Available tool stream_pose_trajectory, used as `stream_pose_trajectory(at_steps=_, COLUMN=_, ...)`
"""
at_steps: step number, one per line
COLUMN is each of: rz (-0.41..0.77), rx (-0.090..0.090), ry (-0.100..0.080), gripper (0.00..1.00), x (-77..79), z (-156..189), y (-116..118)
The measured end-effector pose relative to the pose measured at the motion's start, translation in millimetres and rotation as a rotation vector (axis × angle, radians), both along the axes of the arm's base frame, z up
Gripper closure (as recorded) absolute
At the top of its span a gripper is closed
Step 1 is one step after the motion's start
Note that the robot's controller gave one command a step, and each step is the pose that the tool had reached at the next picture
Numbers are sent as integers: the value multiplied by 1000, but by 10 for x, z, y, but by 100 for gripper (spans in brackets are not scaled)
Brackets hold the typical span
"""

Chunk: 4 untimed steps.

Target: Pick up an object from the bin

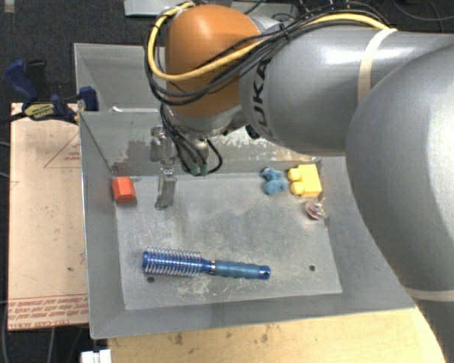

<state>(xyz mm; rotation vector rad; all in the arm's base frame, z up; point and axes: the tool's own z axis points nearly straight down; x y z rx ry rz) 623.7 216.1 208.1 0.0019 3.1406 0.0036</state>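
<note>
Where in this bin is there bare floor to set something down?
The widest bare floor lies mid-bin, between the gripper, the brush and the yellow block. A smaller patch sits right of the brush. Crowded: the red block by the gripper, and the blue lump beside the yellow block.

**Contents of the bin, counted by kind**

One grey metal bin (242,229) holds five loose things, and no two are alike. Brushes: one, a blue hairbrush (204,265) with a bristled head and a round handle. Blocks: two, namely one small orange-red block (123,190) by the left wall and one yellow block (305,180) toward the right. Small odd pieces: two, namely one pale-blue lump (272,181) just beside the yellow block, its form too small to tell, and one pinkish, partly clear piece (315,210) just below that block. By colour there are two blue things, one orange-red, one yellow and one pinkish.
</note>
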Motion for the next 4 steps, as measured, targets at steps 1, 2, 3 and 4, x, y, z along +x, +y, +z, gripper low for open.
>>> stream_pose_trajectory(at_steps=1, rz=19, rx=-3, ry=13, gripper=0, x=-986, z=-1241, y=55)
stream_pose_trajectory(at_steps=2, rz=161, rx=-2, ry=-2, gripper=0, x=-1266, z=-1383, y=-549)
stream_pose_trajectory(at_steps=3, rz=162, rx=-1, ry=2, gripper=100, x=-1278, z=-1390, y=-536)
stream_pose_trajectory(at_steps=4, rz=206, rx=0, ry=-9, gripper=100, x=-1190, z=390, y=-594)
